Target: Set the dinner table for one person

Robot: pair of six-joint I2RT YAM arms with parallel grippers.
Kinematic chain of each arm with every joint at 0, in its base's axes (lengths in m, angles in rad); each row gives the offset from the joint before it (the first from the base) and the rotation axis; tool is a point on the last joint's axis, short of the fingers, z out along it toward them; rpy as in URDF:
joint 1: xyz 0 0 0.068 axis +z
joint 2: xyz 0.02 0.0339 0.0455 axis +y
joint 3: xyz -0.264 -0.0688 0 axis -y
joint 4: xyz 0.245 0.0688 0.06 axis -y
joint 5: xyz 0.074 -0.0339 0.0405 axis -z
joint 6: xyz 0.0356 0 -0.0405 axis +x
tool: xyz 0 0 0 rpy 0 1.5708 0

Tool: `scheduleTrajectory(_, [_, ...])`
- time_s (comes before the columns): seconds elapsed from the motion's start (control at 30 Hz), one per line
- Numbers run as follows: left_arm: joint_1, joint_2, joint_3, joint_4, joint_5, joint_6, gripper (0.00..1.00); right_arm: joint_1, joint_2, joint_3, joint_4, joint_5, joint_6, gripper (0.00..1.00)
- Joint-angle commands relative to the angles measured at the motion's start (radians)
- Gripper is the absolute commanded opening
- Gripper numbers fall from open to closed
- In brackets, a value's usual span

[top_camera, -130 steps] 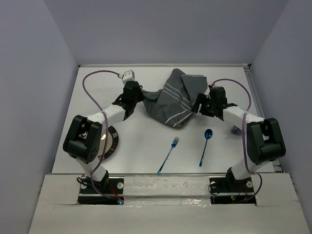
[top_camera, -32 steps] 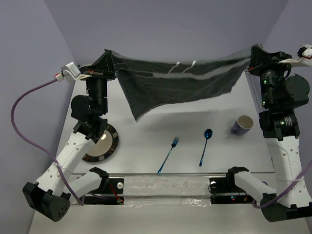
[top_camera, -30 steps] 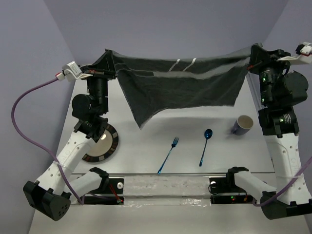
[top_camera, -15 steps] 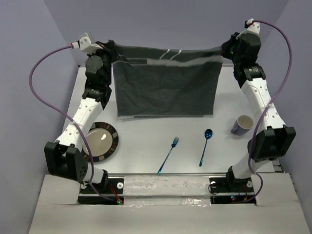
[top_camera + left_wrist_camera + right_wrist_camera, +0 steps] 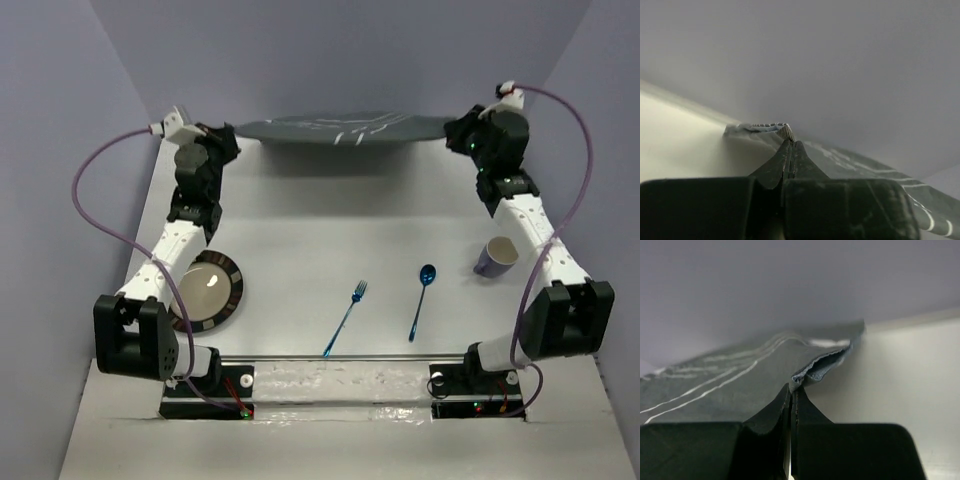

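A dark grey placemat (image 5: 340,128) with pale stripes is stretched flat in the air above the far edge of the white dinner table (image 5: 300,250). My left gripper (image 5: 232,136) is shut on its left corner (image 5: 785,132). My right gripper (image 5: 452,134) is shut on its right corner (image 5: 812,374). Near the front of the table lie a blue fork (image 5: 346,318) and a blue spoon (image 5: 421,298). A dark-rimmed plate (image 5: 206,290) sits at the left and a purple cup (image 5: 495,256) at the right.
Purple-grey walls close in the table on three sides. A metal rail (image 5: 350,356) runs along the near edge by the arm bases. Purple cables (image 5: 95,200) loop out from both wrists.
Both arms swung the hanging placemat away toward the back wall, so it went from a vertical sheet to a nearly flat, edge-on sheet above the table's far edge.
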Motion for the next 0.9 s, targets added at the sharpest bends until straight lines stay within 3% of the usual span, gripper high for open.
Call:
scheduleTrajectory(0.0, [0.007, -0.029, -0.262, 0.105, -0.009, -0.114, 0.00, -0.011, 0.069, -0.286, 0.103, -0.073, 0.111, 0.00])
scheduleTrajectory(0.13, [0.007, 0.039, -0.479, 0.202, 0.016, -0.149, 0.00, -0.011, 0.160, -0.435, 0.167, -0.090, 0.157, 0.00])
scheduleTrajectory(0.43, [0.006, 0.059, -0.702, 0.312, 0.046, -0.189, 0.00, -0.011, 0.188, -0.587, 0.163, -0.122, 0.197, 0.00])
scheduleTrajectory(0.87, [0.006, -0.165, -0.932, 0.285, 0.077, -0.157, 0.00, -0.011, -0.065, -0.809, 0.132, -0.070, 0.203, 0.00])
